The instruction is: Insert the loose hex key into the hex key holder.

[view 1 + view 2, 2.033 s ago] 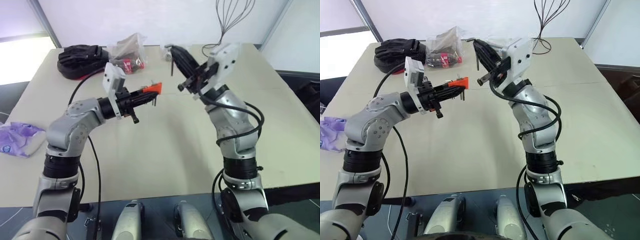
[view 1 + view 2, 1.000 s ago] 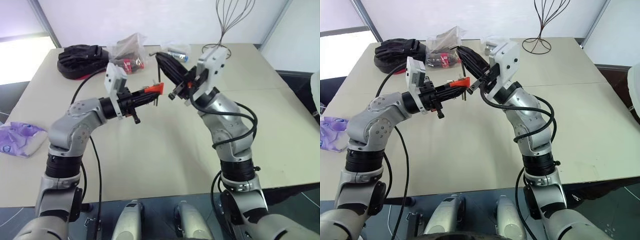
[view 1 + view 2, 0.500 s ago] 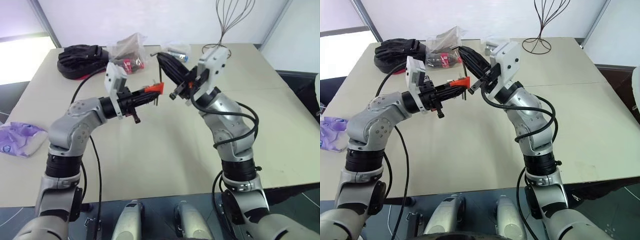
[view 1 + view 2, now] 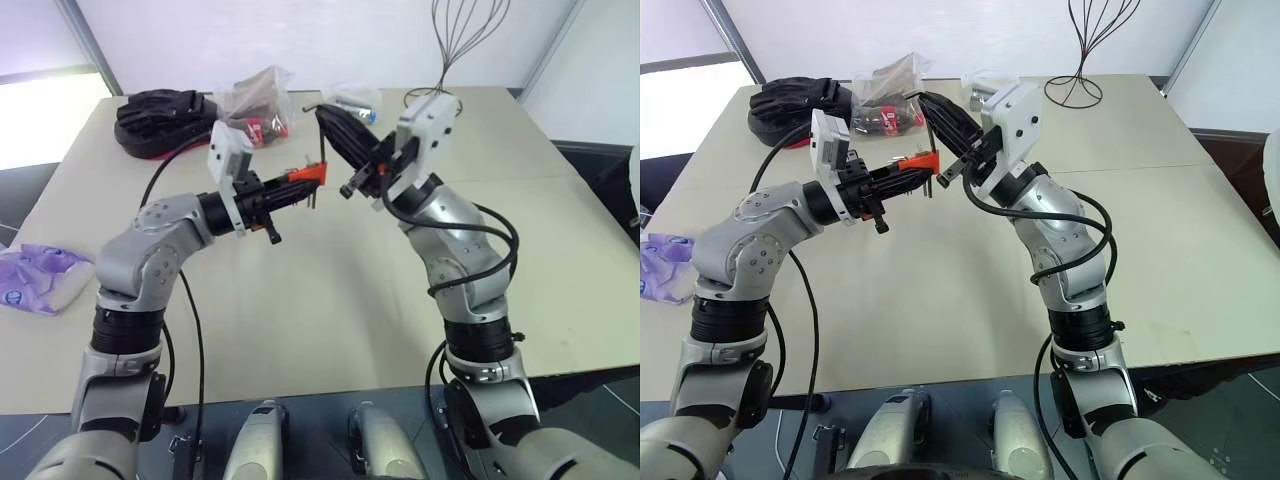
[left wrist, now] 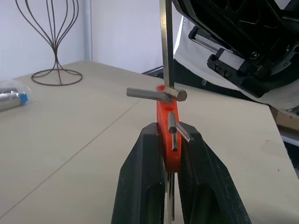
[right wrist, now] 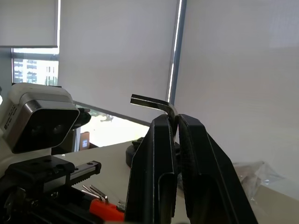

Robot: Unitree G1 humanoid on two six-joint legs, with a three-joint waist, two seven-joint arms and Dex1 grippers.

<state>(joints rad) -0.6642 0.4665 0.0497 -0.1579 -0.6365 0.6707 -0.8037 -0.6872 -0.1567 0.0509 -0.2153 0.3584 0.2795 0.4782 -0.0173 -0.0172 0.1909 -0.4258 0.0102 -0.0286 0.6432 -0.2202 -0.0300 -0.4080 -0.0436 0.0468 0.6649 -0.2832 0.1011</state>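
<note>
Judging from how things lie, the task is partly done: both pieces are lifted off the table [image 4: 330, 300] and brought together, but the insertion itself is not confirmed. The hex key holder [image 5: 166, 125], a small red-orange block, is clamped between the two black fingers of the left gripper [image 5: 168, 154] and is held in the air above the middle of the table, its free end turned toward the right arm. Several short dark keys are seen sticking out of it. The loose hex key [image 6: 159, 103] is pinched between the closed fingers of the right gripper [image 6: 175, 122], with its short bent end protruding above the fingertips and its long shank running down between them. In the head views the right gripper [image 4: 335, 135] is placed just beyond and above the holder [image 4: 310, 176], and the thin shank is seen hanging down to the holder's tip. In the left wrist view the same shank is seen standing upright right at the top of the red block, touching or just behind it; whether it has entered a hole cannot be told. What is left, as a judgement, is the seating of the key fully into an empty slot and the release of the grip on it. A black bag [image 4: 160, 110] and a clear plastic packet [image 4: 258, 100] are lying side by side at the far side.
</note>
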